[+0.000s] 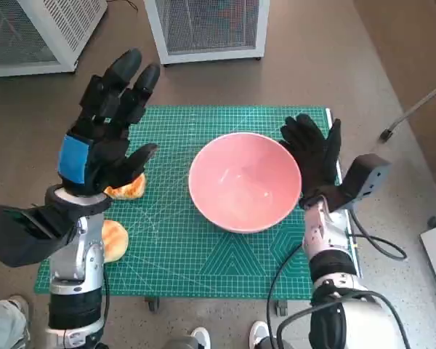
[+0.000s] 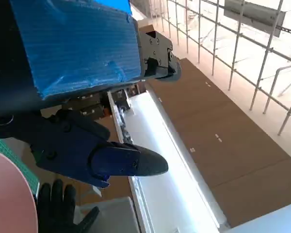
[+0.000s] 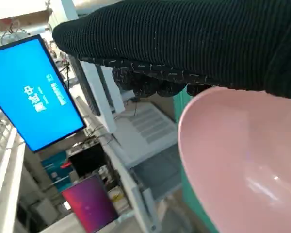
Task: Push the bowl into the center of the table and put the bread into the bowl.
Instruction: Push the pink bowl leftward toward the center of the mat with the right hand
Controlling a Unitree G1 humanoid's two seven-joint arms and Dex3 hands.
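Observation:
A pink bowl (image 1: 244,181) stands empty on the green cutting mat (image 1: 225,262), a little right of the table's middle. My right hand (image 1: 314,156), in its black glove, lies flat against the bowl's right rim with fingers spread; the right wrist view shows the bowl (image 3: 242,160) just under the glove (image 3: 184,43). My left hand (image 1: 105,127) is raised above the mat's left side, fingers spread, holding nothing. One bread roll (image 1: 128,187) lies partly hidden under that hand. A second bread roll (image 1: 114,238) lies nearer me, beside my left forearm.
Two white mesh-sided cabinets (image 1: 207,25) stand on the floor beyond the table. A chair base (image 1: 414,109) is at the right. A person's shoes (image 1: 200,338) show at the near edge. The right wrist view shows a blue screen (image 3: 34,97).

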